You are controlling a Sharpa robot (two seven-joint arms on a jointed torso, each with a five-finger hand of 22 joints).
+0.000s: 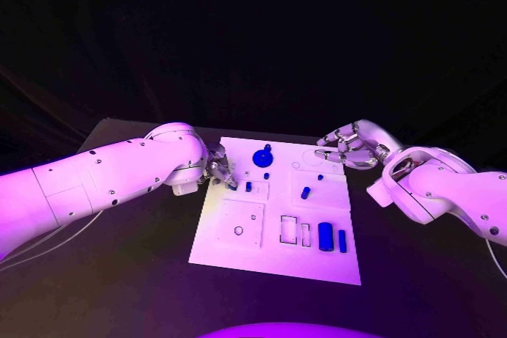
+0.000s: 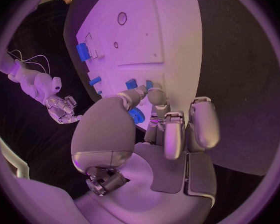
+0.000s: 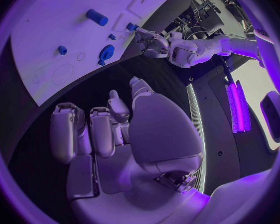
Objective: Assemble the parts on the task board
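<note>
Left hand (image 1: 219, 171) at board's (image 1: 253, 257) far-left edge, fingers curled by small blue part (image 1: 248, 185); whether gripping it, cannot tell. Gear (image 1: 262, 158) seated far centre; pegs (image 1: 305, 193) mid; two blocks (image 1: 332, 237) near right, beside vacant slots. Right hand (image 1: 346, 149) off far-right corner, fingers curled, holding nothing. Assembly looks partway.

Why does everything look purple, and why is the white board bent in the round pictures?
Head view: violet light washes the task board and both arms, the dark background swallowed in shadow. Left wrist view: the fisheye lens curves the board's straight edges; the left robot hand looms large. Right wrist view: same curving, with the right robot hand up close.
</note>
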